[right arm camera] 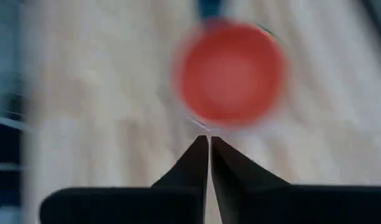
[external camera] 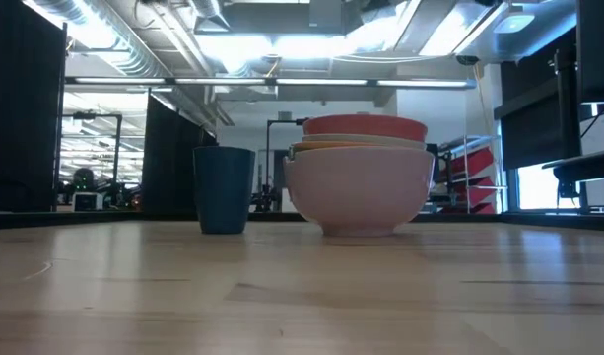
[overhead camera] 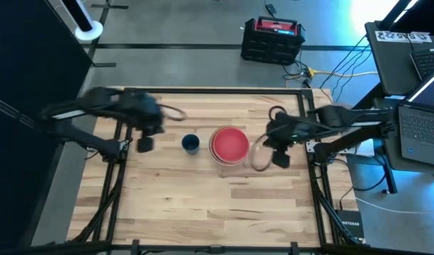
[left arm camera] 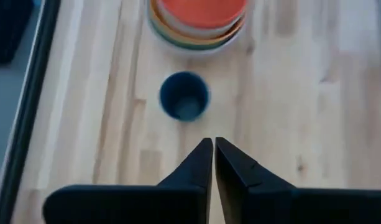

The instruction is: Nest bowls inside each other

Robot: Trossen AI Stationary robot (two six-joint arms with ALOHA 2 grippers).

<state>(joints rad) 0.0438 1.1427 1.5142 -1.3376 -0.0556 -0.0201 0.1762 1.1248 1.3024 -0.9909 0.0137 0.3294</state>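
The bowls [overhead camera: 229,144] stand nested in one stack on the table's middle, the red one on top and a pink one [external camera: 359,192] at the bottom, resting on its base. The stack also shows in the left wrist view [left arm camera: 197,18] and in the right wrist view [right arm camera: 230,73]. My left gripper [left arm camera: 213,146] is shut and empty, raised above the table to the left of the stack [overhead camera: 144,144]. My right gripper [right arm camera: 209,144] is shut and empty, raised to the right of the stack [overhead camera: 280,157].
A small dark blue cup [overhead camera: 191,142] stands upright just left of the stack, between it and my left gripper. A black and red crate [overhead camera: 272,39] sits on the floor beyond the far edge. Laptops [overhead camera: 418,106] lie off the table's right side.
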